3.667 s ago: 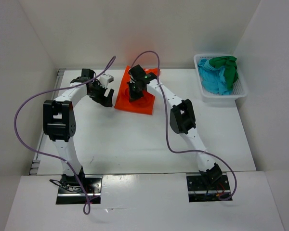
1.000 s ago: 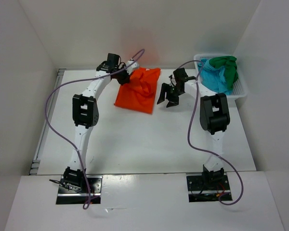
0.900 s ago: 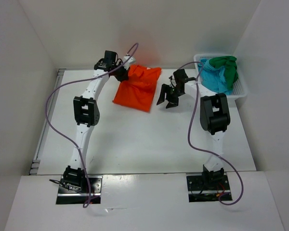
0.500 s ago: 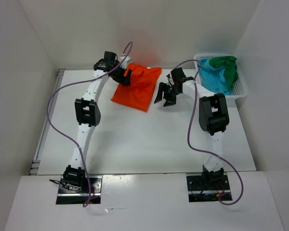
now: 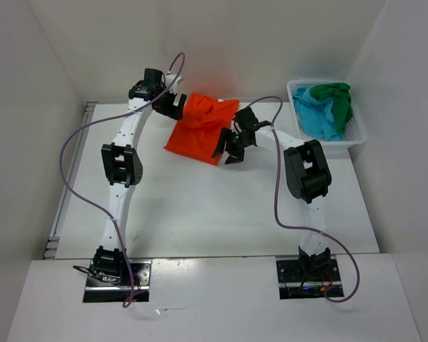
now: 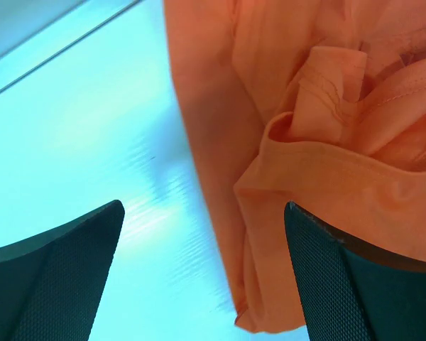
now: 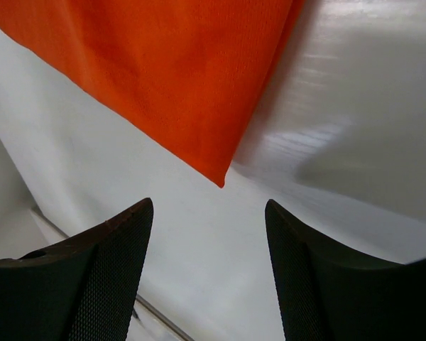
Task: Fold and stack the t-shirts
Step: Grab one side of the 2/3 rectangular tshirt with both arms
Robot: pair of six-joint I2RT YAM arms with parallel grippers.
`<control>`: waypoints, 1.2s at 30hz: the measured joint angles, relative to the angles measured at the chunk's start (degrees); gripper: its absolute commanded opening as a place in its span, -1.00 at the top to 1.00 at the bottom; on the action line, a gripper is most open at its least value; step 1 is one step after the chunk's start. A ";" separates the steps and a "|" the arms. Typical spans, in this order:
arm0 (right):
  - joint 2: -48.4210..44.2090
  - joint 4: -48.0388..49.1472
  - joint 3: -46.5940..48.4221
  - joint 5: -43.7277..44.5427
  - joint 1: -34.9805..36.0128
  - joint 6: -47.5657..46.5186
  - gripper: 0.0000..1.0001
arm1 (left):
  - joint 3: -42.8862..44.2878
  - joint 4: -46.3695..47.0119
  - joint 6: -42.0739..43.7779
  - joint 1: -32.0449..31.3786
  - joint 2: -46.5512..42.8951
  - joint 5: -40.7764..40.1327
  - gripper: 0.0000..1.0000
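Toward the far edge of the table (image 5: 200,206), seen from overhead, the orange t-shirt (image 5: 200,130) lay as a rough folded rectangle. The left gripper (image 5: 172,107) was at its far left corner and the right gripper (image 5: 228,149) just beside its near right corner. The turquoise t-shirt (image 5: 317,117) and the green t-shirt (image 5: 337,96) sat bunched in the basket (image 5: 327,146) at the far right corner, close beside the right arm. From the left wrist, the left gripper (image 6: 202,207) stood wide apart with nothing pinched, and the orange t-shirt (image 6: 305,142) below it showed a hem rucked into loose folds rather than lying flat. From the right wrist, the right gripper (image 7: 207,204) was also parted and empty above bare table (image 7: 326,106), with a pointed corner of the orange t-shirt (image 7: 163,71) just ahead. The orange fold looked about finished but untidy on its left side, and the other two shirts had not been started. The next move likely called for smoothing that bunched edge, or for reaching into the basket and pinching a single layer so that only one shirt lifted out.
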 measured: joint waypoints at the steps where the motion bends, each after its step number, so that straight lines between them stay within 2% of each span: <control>1: 0.00 0.59 -0.55 -0.07 0.39 1.33 -0.39 | -0.72 0.22 0.07 0.26 -0.74 0.02 -1.00; 5: 0.28 2.69 -1.92 -0.24 0.57 5.62 -0.39 | -7.78 1.20 0.39 0.87 -4.57 0.15 -1.00; 12: 2.03 5.46 -1.90 0.46 1.31 9.62 -0.35 | -42.82 7.61 1.62 1.33 -17.22 2.12 -1.00; 17: 3.54 6.67 -1.68 -0.79 1.53 11.26 -0.27 | -49.24 11.61 1.44 0.68 -21.09 4.11 -1.00; 19: 3.56 6.80 -1.68 -0.90 1.55 11.45 -0.24 | -50.14 13.03 1.25 0.55 -21.14 4.55 -0.93; 23: 3.58 6.88 -2.14 -1.49 1.70 11.50 -0.04 | -51.04 14.64 0.17 0.46 -21.20 5.68 -0.23; 24: 3.74 6.82 -2.19 -1.57 1.81 11.41 0.17 | -51.49 15.30 0.02 0.46 -21.29 5.88 0.13; 27: 4.39 6.97 -2.25 -1.95 2.23 11.06 0.72 | -52.78 15.72 -0.20 0.46 -21.44 7.82 0.64; 28: 4.63 6.97 -2.43 -2.05 2.34 11.10 1.00 | -53.09 15.76 0.00 0.55 -21.44 8.70 0.83; 29: 4.72 7.04 -2.75 -2.14 2.43 11.04 1.00 | -53.29 15.63 -0.17 0.55 -21.44 9.35 0.91; 36: 0.74 7.26 -9.51 -3.19 2.19 9.73 1.00 | -59.84 13.38 0.46 0.37 -25.49 13.05 0.96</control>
